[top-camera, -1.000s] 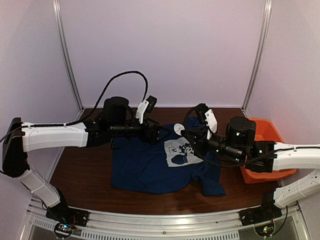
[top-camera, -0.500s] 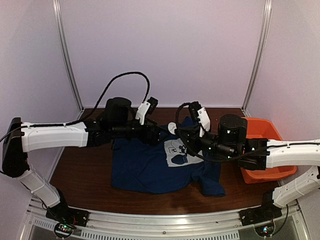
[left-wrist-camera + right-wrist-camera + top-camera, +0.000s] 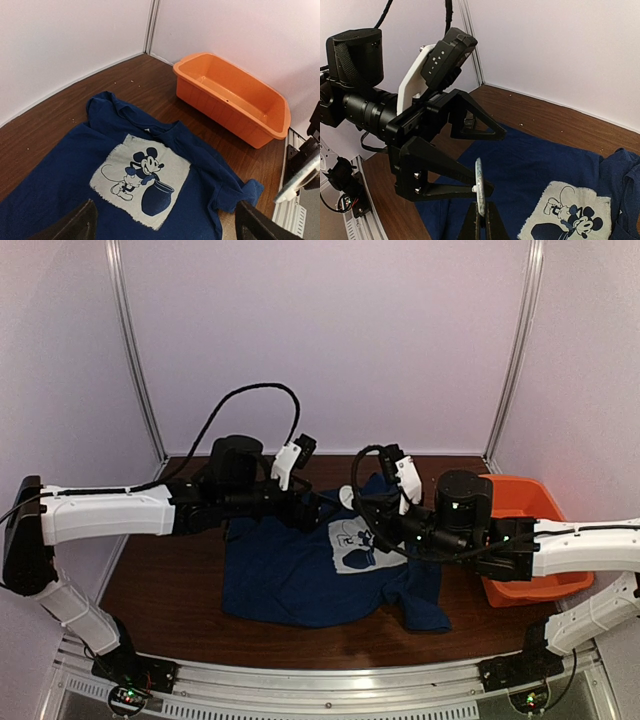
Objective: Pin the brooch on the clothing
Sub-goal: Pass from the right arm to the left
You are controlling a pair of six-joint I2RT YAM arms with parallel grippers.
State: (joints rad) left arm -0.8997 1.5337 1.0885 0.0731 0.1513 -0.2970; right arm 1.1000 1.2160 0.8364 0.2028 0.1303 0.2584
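Right pincer (image 3: 480, 216) pressed together, I pinched the tiny brooch (image 3: 479, 186) by its lower rim, judging it light, stiff and slippery, while my left pincer (image 3: 496, 161) gaped wide alongside.

Pale lilac-white walls (image 3: 330, 340) box in a dark brown wooden table (image 3: 170, 590). Silver corner posts (image 3: 134, 350) rise behind, everything softly and evenly lit.

Soft, even light with a faint lilac cast leaves only weak shadows on the desk (image 3: 160, 590) round the T-shirt (image 3: 290, 580) and a pale sheen in front of it. The overhead view is slightly soft. The left wrist view shows the T-shirt sharp, and the fingers (image 3: 70, 227) of the left pincer (image 3: 165, 207) below it dark and blurred.
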